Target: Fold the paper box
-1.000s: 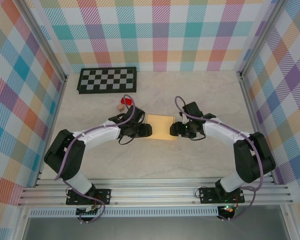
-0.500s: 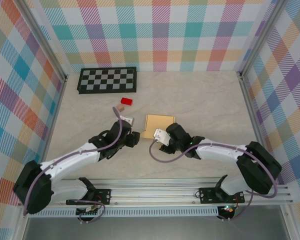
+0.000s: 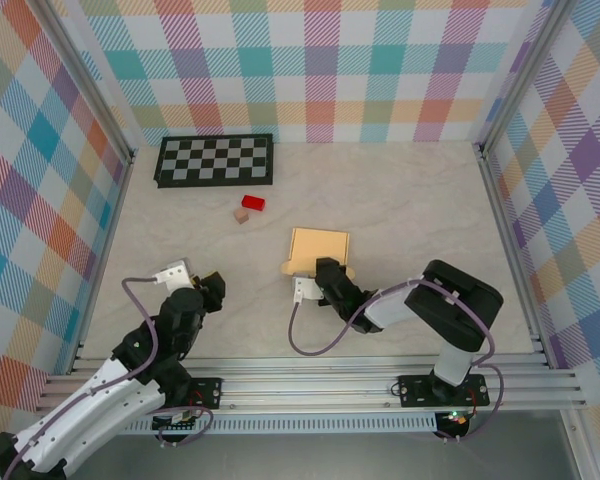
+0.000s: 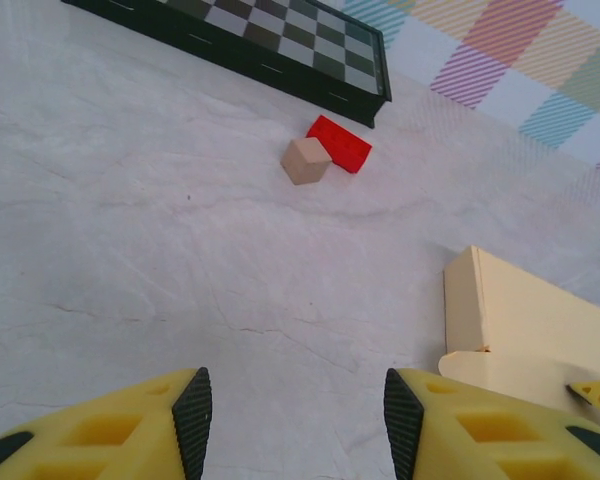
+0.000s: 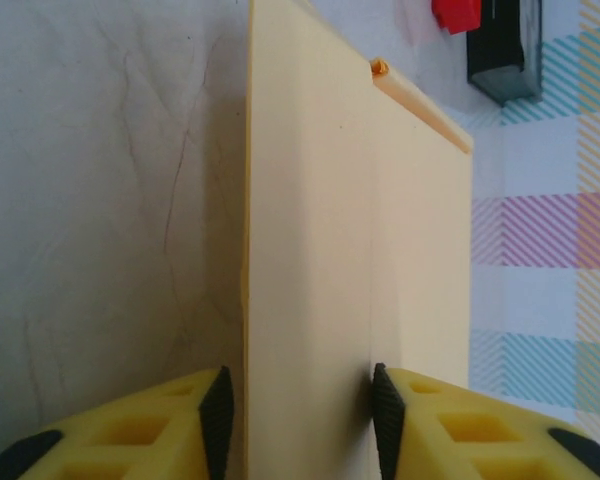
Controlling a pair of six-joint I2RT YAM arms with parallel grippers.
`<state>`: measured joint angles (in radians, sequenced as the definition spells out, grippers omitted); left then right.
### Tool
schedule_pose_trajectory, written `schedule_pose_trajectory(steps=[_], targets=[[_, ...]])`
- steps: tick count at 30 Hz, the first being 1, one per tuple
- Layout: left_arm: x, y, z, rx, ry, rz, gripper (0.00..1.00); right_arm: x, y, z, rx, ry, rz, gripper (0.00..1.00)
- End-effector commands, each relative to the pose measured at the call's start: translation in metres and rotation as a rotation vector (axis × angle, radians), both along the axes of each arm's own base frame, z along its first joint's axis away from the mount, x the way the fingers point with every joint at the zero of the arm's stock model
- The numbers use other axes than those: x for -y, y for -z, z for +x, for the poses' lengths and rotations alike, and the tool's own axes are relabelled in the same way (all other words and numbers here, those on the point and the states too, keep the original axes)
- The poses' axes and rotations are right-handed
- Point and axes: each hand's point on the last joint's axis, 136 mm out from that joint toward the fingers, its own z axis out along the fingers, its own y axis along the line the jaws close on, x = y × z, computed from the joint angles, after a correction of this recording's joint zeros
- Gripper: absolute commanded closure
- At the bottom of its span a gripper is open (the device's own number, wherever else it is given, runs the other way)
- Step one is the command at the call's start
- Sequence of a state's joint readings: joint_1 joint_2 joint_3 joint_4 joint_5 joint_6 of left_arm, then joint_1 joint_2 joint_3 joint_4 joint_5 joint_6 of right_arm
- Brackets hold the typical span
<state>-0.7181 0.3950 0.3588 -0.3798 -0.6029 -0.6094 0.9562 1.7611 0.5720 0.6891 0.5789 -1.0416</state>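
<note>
Lab-type robot test cell, as shown by: 3 plaid-printed walls (image 3: pixel 320 60) framed in alu. profile posts (image 3: pixel 83 85), marble-look table (image 3: pixel 410 200), 2 robot arms (image 3: pixel 450 310) bolted to a slotted rail (image 3: pixel 310 385), checkerboard (image 3: pixel 215 160) at rear.

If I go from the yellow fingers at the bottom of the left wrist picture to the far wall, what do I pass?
Near to far: left gripper → paper box → tan cube → red block → checkerboard.
</note>
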Motion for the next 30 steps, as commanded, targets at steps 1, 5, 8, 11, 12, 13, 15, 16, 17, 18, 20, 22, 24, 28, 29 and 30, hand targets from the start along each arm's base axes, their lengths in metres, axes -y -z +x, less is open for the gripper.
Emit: schedule_pose_trajectory(steps=[1, 5, 8, 11, 12, 13, 15, 16, 17, 18, 20, 22, 24, 28, 29, 30], targets=[[-0.018, 0.016, -0.007, -0.044, -0.071, 0.037, 0.49, -0.006, -0.018, 0.012, 0.122, 0.026, 0.0, 0.62], [-0.018, 0.018, -0.007, -0.05, -0.076, 0.032, 0.49, -0.006, -0.02, 0.014, 0.138, 0.047, -0.014, 0.76], [-0.018, 0.02, -0.007, -0.049, -0.082, 0.028, 0.49, -0.002, -0.023, 0.017, 0.148, 0.079, -0.024, 0.87], [-0.018, 0.02, -0.006, -0.046, -0.083, 0.024, 0.49, 0.0, -0.029, 0.015, 0.145, 0.083, -0.015, 0.94], [-0.017, 0.019, -0.005, -0.045, -0.081, 0.022, 0.49, 0.0, -0.032, 0.015, 0.143, 0.085, -0.01, 0.96], [-0.016, 0.018, -0.005, -0.043, -0.076, 0.019, 0.49, 0.001, -0.035, 0.015, 0.142, 0.085, -0.005, 0.98], [-0.014, 0.017, -0.004, -0.04, -0.071, 0.012, 0.5, 0.002, -0.043, 0.014, 0.144, 0.084, 0.007, 1.0], [-0.013, 0.015, -0.003, -0.038, -0.069, 0.008, 0.49, 0.002, -0.048, 0.013, 0.144, 0.082, 0.014, 1.0], [-0.013, 0.014, -0.003, -0.037, -0.069, 0.008, 0.5, 0.001, -0.053, 0.012, 0.144, 0.075, 0.018, 1.0], [-0.012, 0.012, -0.003, -0.035, -0.067, 0.004, 0.5, 0.001, -0.061, 0.012, 0.148, 0.073, 0.028, 1.0], [-0.01, 0.009, -0.002, -0.031, -0.061, -0.004, 0.49, -0.003, -0.074, 0.009, 0.147, 0.044, 0.055, 1.0], [-0.005, 0.006, 0.0, -0.026, -0.04, -0.016, 0.49, -0.004, -0.082, 0.004, 0.117, 0.011, 0.056, 1.0], [0.002, 0.004, 0.002, -0.027, -0.012, -0.026, 0.49, -0.007, -0.092, 0.0, 0.085, -0.01, 0.066, 1.0], [0.011, 0.007, 0.006, -0.05, 0.008, -0.03, 0.49, -0.008, -0.078, -0.006, 0.056, -0.05, 0.014, 1.0], [0.011, 0.008, 0.006, -0.055, 0.009, -0.029, 0.49, -0.007, -0.07, -0.007, 0.047, -0.052, -0.006, 1.0], [0.011, 0.008, 0.006, -0.058, 0.007, -0.028, 0.5, -0.005, -0.06, -0.009, 0.036, -0.058, -0.031, 1.0]])
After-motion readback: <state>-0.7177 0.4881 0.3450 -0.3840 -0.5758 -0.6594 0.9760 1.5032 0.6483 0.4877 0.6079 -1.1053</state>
